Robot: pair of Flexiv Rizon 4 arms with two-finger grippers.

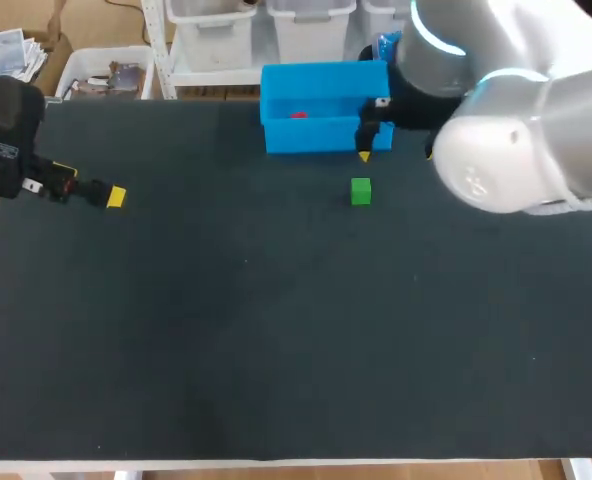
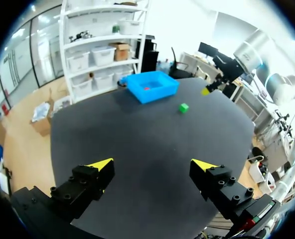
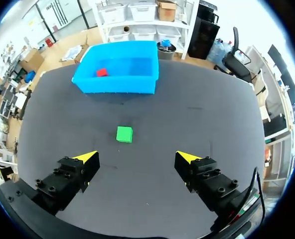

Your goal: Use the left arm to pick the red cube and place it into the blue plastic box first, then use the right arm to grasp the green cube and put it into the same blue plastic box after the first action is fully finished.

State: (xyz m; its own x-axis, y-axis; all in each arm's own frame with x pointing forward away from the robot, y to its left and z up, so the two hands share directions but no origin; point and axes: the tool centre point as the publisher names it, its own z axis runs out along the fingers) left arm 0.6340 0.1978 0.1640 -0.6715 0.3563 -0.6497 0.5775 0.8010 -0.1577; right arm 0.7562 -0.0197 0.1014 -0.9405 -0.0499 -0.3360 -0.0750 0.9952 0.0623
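The red cube (image 1: 298,115) (image 3: 101,72) (image 2: 146,88) lies inside the blue plastic box (image 1: 276,135) (image 3: 115,84) (image 2: 160,92) at the table's far edge. The green cube (image 1: 361,191) (image 3: 124,134) (image 2: 184,107) sits on the black table, a little in front of the box. My right gripper (image 3: 136,160) hangs open above the table, with the green cube just ahead of it; one yellow fingertip (image 1: 364,156) shows in the head view near the box's right corner. My left gripper (image 2: 152,165) (image 1: 114,197) stands open and empty at the far left, well away from both cubes.
The black table (image 1: 276,340) stretches wide toward me. My right arm's large white elbow (image 1: 516,150) looms over the back right and hides the table's back right corner.
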